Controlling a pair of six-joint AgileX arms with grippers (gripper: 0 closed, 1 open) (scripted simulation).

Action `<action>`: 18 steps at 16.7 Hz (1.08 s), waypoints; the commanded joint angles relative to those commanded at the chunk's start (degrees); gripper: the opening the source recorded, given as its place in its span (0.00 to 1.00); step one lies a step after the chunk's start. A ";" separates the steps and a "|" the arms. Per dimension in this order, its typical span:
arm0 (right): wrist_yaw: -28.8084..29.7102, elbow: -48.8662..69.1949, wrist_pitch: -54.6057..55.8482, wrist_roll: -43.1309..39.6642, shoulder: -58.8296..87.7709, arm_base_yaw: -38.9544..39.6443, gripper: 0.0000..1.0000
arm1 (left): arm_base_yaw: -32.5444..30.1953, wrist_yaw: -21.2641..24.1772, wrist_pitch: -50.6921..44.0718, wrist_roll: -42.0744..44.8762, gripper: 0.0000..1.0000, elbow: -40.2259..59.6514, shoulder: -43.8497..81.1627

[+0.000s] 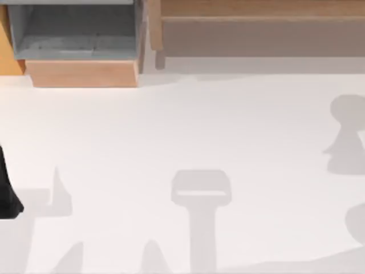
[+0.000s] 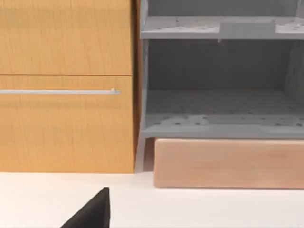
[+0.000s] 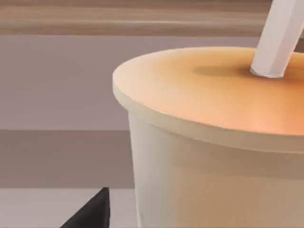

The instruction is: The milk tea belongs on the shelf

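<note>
The milk tea stands close before the right hand, grip state unclear; approach step, grasp next, then shelf at the surface's far edge.

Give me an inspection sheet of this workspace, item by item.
Surface: white table, shadows across it.
Job's things: milk tea close before the right wrist camera, white straw through its orange-tinted lid; shelf along the far edge, at the right.
Clutter: nothing seen.
Grippers: left arm at the table's left edge; jaws' state cannot be told.
Cables: nothing seen.
Surroundings: grey-lined box at far left; orange wood cabinet beside it.
</note>
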 joint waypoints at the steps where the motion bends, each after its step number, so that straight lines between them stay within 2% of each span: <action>1: 0.60 2.05 -1.50 0.00 0.53 0.60 1.00 | 0.00 0.00 0.00 0.00 1.00 0.00 0.00; 7: 1.63 5.18 -3.97 -0.03 1.32 1.61 1.00 | 0.00 0.00 0.00 0.00 1.00 0.00 0.00; 18: 1.63 5.18 -3.97 -0.03 1.32 1.61 0.17 | 0.00 0.00 0.00 0.00 1.00 0.00 0.00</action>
